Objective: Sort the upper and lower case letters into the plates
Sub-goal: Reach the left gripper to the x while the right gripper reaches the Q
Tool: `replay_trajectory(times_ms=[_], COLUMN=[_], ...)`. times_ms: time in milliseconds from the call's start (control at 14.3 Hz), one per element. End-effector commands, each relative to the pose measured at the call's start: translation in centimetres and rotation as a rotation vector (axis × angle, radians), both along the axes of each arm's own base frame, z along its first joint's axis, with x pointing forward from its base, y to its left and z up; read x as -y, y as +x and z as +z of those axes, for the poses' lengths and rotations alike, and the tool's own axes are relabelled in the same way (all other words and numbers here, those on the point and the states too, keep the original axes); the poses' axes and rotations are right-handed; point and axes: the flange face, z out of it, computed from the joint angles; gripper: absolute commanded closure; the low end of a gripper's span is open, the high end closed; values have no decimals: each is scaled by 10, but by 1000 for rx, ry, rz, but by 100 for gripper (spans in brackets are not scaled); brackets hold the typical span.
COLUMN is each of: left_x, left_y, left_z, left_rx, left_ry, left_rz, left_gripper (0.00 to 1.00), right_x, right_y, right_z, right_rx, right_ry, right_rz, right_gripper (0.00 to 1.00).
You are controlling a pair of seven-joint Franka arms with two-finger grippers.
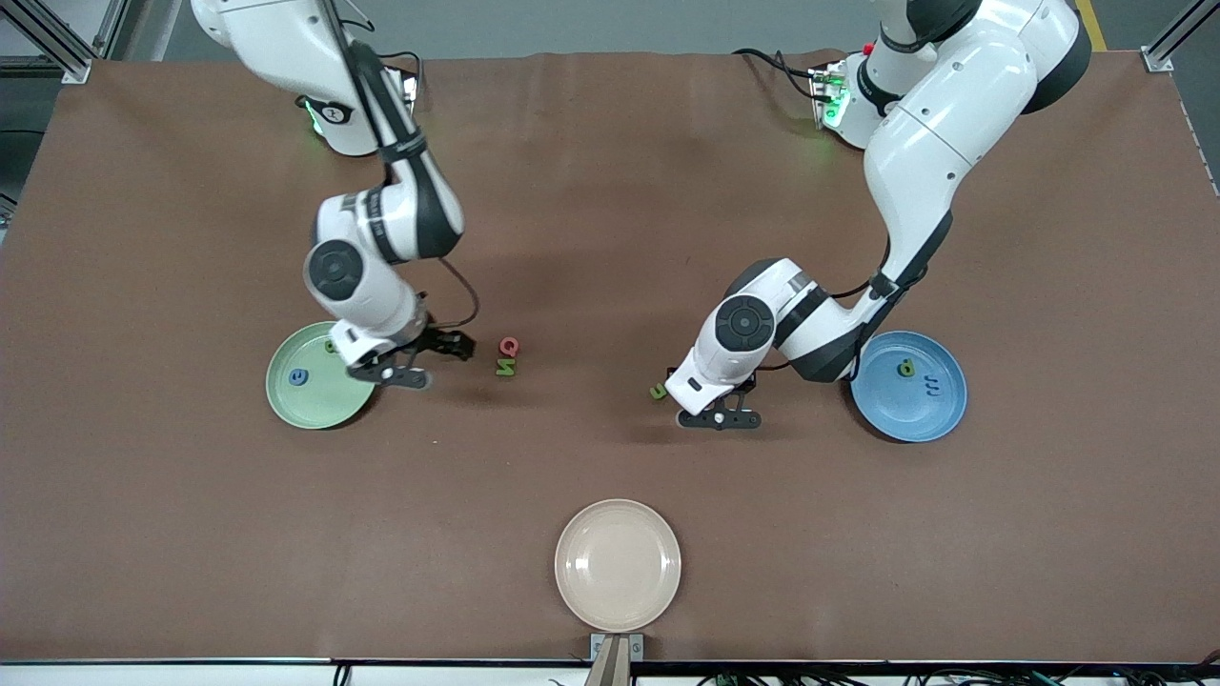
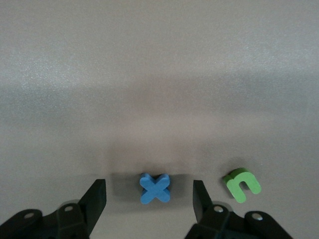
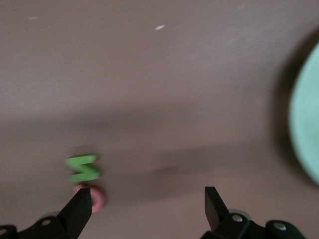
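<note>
The brown table (image 1: 610,457) carries a pale green round plate (image 1: 286,405) holding two letters, one of them blue (image 1: 298,378). The blue round plate (image 1: 929,414), toward the left arm's end from it, holds a green letter (image 1: 906,366) and a blue one (image 1: 932,385). Four remain on the table: a red-pink Q (image 1: 510,347), green N (image 1: 505,367), green u (image 2: 242,184) and blue x (image 2: 155,188), all between the plates. The cream plate (image 1: 618,564) is unused. Sorting appears about half done.

The left gripper (image 2: 149,199) is low, jaws wide astride the x, not yet gripping. The right gripper (image 3: 148,205), beside the green plate's rim, is spread wide and empty.
</note>
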Motion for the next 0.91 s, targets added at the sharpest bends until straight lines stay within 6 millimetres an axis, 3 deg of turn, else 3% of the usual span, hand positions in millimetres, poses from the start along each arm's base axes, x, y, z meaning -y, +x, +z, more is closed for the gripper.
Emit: replay_trajectory(times_ms=[0,350,491,701,841], left_x=[4,4,4,7,7], left_y=[2,2,2,-1,-1], left_z=[-4,-7,-7,-7,-7], left_rx=[9,4,4,3,4], left_ry=[8,8,8,7,8], left_rz=[-10,-8,-8,-9,6], left_gripper=[29,41,46,55,63], right_x=[-36,-71,-72,-73,-74], right_y=[-12,-31,-29,-29,-31], right_z=[-5,-38,-46,-52,-57], right_rx=[14,52,54,51,48], right_ry=[3,-36,-48,-55,-62], right_rz=[-57,-56,-55,-55,-61], right_gripper=[0,6,11,26,29])
